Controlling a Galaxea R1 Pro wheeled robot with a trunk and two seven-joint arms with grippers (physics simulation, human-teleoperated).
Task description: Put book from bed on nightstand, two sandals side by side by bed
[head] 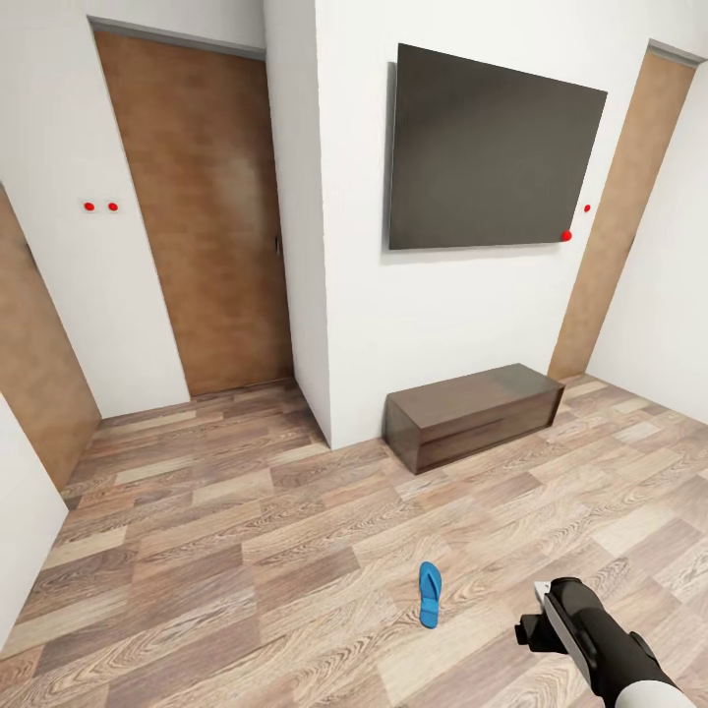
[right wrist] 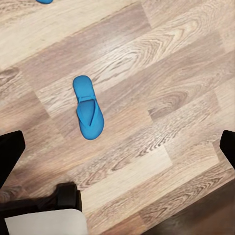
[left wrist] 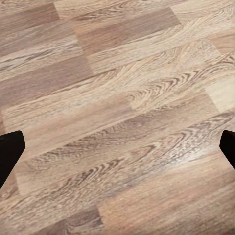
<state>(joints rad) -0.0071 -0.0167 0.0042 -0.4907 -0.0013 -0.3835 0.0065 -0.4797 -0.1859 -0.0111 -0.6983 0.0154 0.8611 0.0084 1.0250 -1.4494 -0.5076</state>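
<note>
Risk of nudging the flat blue sandal [right wrist: 88,107] along the plank floor [right wrist: 161,68], or pinching only its thin thong strap, when descending. Lies ahead of the right gripper [right wrist: 117,142], empty and spread wide, long axis running away from it, toe end nearer. Left gripper [left wrist: 117,147] likewise wide, holding nothing.

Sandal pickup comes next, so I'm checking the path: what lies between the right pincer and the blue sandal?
Bare wood-plank floor; the head view shows nothing between the right pincer and the sandal.
</note>
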